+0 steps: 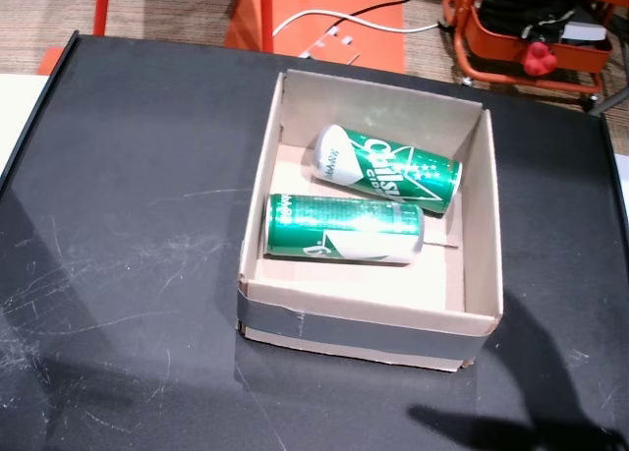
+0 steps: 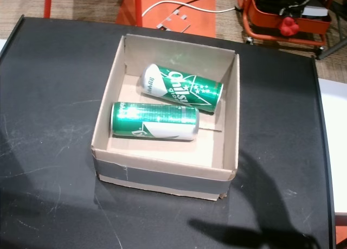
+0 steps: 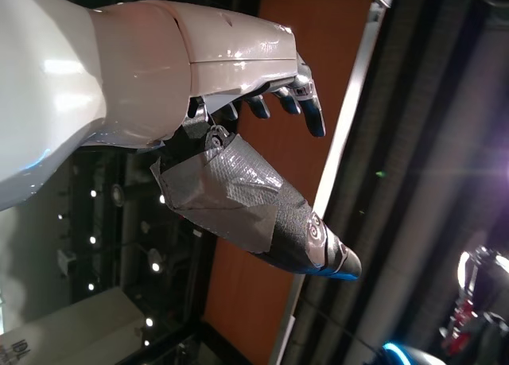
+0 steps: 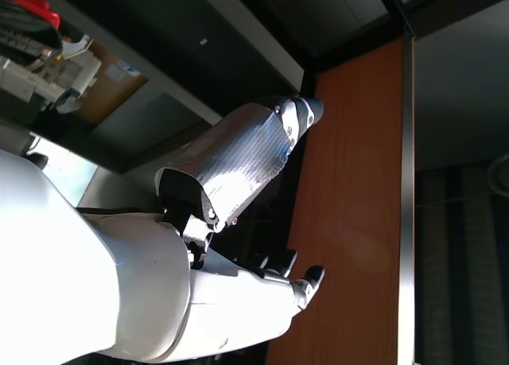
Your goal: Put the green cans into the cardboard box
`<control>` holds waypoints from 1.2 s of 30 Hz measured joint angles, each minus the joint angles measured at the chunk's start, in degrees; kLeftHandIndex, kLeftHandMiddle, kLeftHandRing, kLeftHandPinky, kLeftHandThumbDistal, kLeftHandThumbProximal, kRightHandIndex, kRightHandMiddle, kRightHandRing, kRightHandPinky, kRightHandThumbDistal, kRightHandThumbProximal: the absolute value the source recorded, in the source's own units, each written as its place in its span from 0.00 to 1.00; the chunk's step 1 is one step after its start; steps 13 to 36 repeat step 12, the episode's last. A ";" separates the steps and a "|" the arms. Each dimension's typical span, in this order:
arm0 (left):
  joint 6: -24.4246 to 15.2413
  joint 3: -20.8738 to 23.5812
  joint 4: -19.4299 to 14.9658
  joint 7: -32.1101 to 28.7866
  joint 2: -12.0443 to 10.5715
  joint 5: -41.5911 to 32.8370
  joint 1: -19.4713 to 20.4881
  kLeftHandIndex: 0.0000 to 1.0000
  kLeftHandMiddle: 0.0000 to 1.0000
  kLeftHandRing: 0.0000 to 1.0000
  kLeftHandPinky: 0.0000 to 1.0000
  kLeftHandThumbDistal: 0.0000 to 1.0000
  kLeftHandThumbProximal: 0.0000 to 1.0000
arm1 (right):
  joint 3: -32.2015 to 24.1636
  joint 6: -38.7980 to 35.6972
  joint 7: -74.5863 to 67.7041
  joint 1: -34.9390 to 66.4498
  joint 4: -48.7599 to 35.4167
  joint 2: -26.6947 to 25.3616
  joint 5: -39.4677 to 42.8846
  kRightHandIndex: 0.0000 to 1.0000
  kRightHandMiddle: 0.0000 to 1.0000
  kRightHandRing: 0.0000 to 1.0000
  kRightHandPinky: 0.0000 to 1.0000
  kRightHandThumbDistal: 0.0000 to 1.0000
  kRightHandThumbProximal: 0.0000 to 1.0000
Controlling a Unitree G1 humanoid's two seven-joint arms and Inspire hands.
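Two green cans lie on their sides inside the open cardboard box (image 1: 480,225) (image 2: 230,113) on the black table. One can (image 1: 388,168) (image 2: 181,87) rests toward the back, tilted. The other can (image 1: 342,229) (image 2: 154,120) lies in front of it, nearer the front wall. Neither hand shows in the head views. My left hand (image 3: 246,102) appears in the left wrist view with fingers spread and its taped thumb (image 3: 254,210) out, holding nothing. My right hand (image 4: 238,246) in the right wrist view is likewise open and holds nothing.
The black table (image 1: 128,205) (image 2: 49,97) spreads around the box, with scratches on its left part. Beyond its far edge stand an orange panel with a white cable (image 1: 344,24) and an orange cart (image 1: 531,38). The wrist views show ceiling and wooden panels.
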 measured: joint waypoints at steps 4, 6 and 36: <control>-0.75 -1.46 1.27 1.19 -0.11 2.09 -0.79 0.83 0.87 0.89 0.82 0.97 0.37 | -0.89 0.54 -1.21 -2.22 3.03 0.36 -2.51 0.98 0.95 0.94 0.98 1.00 0.63; -0.31 -1.95 2.48 1.32 -0.09 2.07 -0.99 0.83 0.87 0.90 0.82 1.00 0.41 | -1.49 0.59 -1.56 -3.13 4.64 0.67 -3.11 0.98 0.94 0.95 0.99 1.00 0.62; 5.89 -1.22 2.49 3.11 0.59 -1.49 -0.57 0.81 0.84 0.90 0.76 1.00 0.34 | -3.53 3.17 2.24 -4.09 5.87 0.42 1.78 0.97 0.94 0.95 0.96 1.00 0.53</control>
